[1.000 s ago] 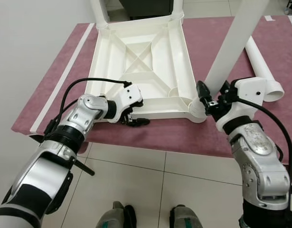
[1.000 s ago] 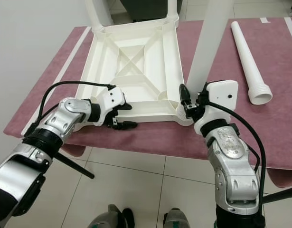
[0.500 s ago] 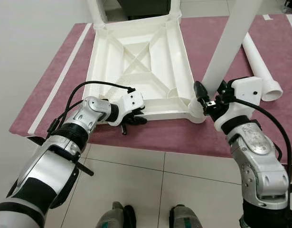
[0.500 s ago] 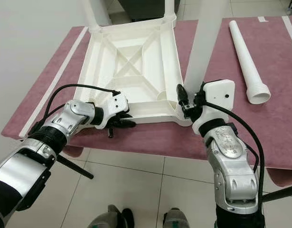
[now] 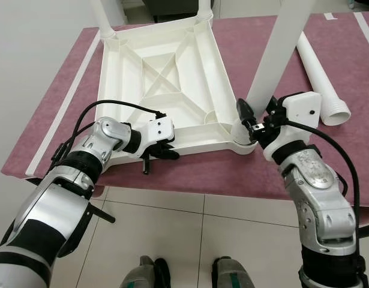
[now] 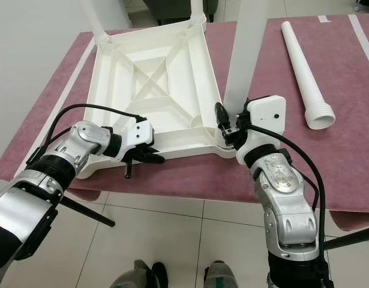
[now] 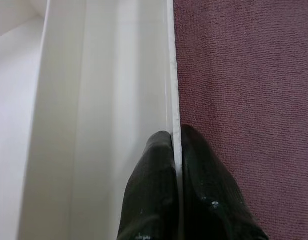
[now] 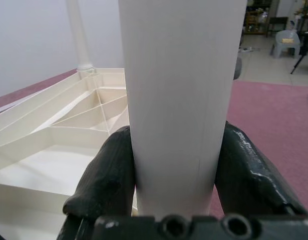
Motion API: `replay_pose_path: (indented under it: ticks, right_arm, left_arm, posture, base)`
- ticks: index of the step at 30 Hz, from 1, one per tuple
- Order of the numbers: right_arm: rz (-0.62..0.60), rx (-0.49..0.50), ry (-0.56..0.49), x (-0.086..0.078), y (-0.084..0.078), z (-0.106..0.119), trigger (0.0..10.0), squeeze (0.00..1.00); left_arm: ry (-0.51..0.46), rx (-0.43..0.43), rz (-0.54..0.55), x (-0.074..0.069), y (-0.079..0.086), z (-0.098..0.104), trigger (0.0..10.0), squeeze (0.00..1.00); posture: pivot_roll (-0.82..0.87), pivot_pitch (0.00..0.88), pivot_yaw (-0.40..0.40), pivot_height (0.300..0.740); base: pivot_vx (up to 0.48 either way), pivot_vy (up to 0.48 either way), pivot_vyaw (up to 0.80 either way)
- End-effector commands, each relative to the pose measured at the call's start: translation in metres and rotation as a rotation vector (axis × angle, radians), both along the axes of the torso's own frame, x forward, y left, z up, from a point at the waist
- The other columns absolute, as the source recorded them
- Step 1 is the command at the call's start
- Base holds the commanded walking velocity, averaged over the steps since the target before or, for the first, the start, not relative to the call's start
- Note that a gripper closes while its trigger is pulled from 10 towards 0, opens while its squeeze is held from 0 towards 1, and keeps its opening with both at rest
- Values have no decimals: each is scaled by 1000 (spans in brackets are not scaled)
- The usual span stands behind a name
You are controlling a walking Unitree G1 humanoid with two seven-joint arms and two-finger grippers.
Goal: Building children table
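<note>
A white plastic children's table top [image 5: 166, 78] is seen lying upside down on a maroon cloth-covered surface [image 5: 202, 165], its ribbed underside with crossed braces facing up. Round white plastic legs [image 6: 93, 21] are seen standing in its two far corner sockets. The left gripper [image 5: 153, 157] is placed at the near edge of the table top, toward the near left corner; in the left wrist view its two black fingers [image 7: 148, 200] are pressed together on the thin white rim, one finger inside the rim and one outside against the cloth. The right gripper [image 5: 251, 117] is positioned at the near right corner, where an upright white plastic tube leg [image 5: 274, 51] is clasped between its fingers just above the corner socket; the right wrist view shows the two black pads [image 8: 106, 177] squeezed against either side of the tube. A loose white plastic leg with a threaded end [image 6: 304, 66] is seen lying flat on the cloth to the right, well apart from the table top. Pale floor tiles [image 5: 172, 234] and the robot's feet [image 5: 145, 273] are visible below the near edge of the surface.
</note>
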State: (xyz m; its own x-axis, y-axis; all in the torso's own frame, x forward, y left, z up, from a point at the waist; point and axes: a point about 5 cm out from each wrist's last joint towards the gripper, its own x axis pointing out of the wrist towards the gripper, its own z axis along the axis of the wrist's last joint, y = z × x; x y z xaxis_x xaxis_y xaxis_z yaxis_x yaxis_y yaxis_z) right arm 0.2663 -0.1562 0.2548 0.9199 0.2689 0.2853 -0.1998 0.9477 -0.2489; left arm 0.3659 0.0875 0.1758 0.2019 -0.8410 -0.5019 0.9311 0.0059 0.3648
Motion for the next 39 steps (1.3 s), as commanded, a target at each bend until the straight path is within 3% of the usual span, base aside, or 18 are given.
replay_pose_path:
  ticks: [1, 9, 11, 18, 25, 34, 39]
  right_arm:
    - [19, -10, 7, 1, 4, -3, 10000, 0]
    - [68, -62, 51, 2, 3, -15, 10000, 0]
    - [144, -101, 107, -6, 1, -23, 10000, 0]
    - [213, -132, 182, -16, -7, -34, 10000, 0]
    - [248, -158, 207, -16, -9, -41, 10000, 0]
    - [384, -265, 239, 14, -12, -34, 10000, 0]
    - [489, -292, 258, 21, -8, -31, 10000, 0]
  left_arm:
    - [-2, -3, 24, 0, 14, -1, 0, 0]
    - [16, -28, 37, -1, 12, -7, 0, 0]
    - [29, -52, 43, -2, 6, -12, 0, 0]
    - [31, -64, 44, -2, 5, -12, 0, 0]
    - [34, -67, 41, -2, 6, -13, 0, 0]
    - [17, -69, -1, -7, 5, -15, 0, 0]
    - [17, -78, -23, -12, 5, -19, 0, 0]
  posture:
    - [-180, 172, 165, 740]
    - [-174, 173, 163, 740]
    - [-175, 175, 160, 740]
    - [-185, 178, 167, 740]
    - [-185, 180, 174, 740]
    - [-167, 181, 171, 740]
    - [-154, 180, 162, 740]
  base:
    - [0, 0, 0]
    - [0, 0, 0]
    - [0, 0, 0]
    - [0, 0, 0]
    - [0, 0, 0]
    - [0, 0, 0]
    - [0, 0, 0]
